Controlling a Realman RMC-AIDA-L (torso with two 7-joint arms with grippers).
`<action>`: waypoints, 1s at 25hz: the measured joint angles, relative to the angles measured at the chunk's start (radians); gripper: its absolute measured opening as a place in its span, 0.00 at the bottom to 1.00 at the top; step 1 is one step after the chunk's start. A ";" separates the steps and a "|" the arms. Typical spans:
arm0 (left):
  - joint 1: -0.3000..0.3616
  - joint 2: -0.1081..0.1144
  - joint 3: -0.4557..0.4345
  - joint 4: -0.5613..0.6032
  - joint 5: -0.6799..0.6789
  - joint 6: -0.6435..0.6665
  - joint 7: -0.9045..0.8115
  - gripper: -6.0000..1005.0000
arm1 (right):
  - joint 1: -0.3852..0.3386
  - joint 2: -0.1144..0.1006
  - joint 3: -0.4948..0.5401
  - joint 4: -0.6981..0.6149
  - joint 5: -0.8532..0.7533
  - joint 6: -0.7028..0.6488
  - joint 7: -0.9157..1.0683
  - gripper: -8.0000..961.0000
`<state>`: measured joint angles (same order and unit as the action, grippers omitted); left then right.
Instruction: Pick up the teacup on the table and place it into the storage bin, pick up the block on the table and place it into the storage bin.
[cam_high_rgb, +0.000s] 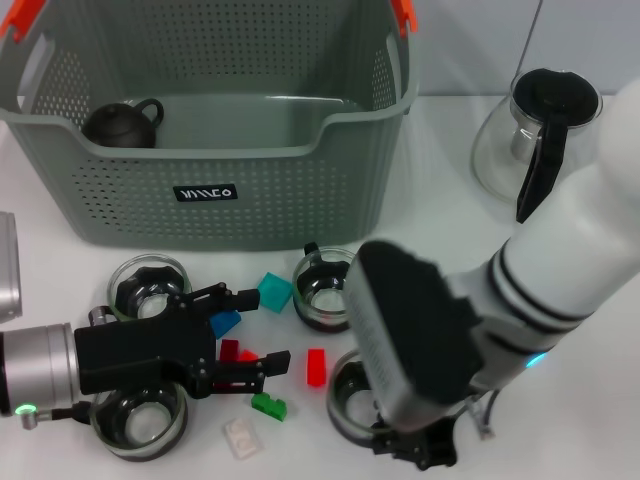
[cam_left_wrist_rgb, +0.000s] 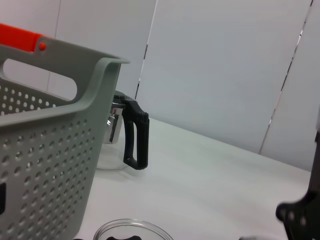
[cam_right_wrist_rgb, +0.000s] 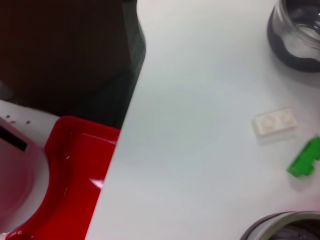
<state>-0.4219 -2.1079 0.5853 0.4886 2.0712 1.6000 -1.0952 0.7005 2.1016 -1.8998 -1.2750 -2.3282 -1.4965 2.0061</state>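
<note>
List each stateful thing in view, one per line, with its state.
Grey-green perforated plastic storage bin: upright, holding the dark clay teapot.
Glass carafe with black handle: upright, lid on, beside the bin.
Clear glass teacup with dark base: upright on the table, not yet binned.
Left claw: open, low over the small blocks.
Right claw: near the table's front edge, closed on the rim of a glass teacup.

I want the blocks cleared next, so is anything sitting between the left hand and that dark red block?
Nothing visible is. The left hand is open, its fingers above the dark red block, with the blue block close alongside.
</note>
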 joint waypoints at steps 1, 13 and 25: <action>0.000 0.000 0.000 0.000 0.000 0.000 0.000 0.91 | -0.001 -0.001 0.029 -0.006 0.000 -0.027 0.000 0.07; -0.001 -0.004 0.004 0.003 0.000 0.000 0.000 0.91 | -0.002 -0.003 0.444 -0.187 -0.011 -0.362 0.010 0.07; -0.012 -0.005 0.006 0.002 0.001 0.000 0.009 0.91 | 0.218 -0.003 0.670 -0.177 0.082 -0.287 0.173 0.07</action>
<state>-0.4341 -2.1124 0.5908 0.4901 2.0725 1.5995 -1.0866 0.9186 2.0990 -1.2294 -1.4516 -2.2462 -1.7835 2.1795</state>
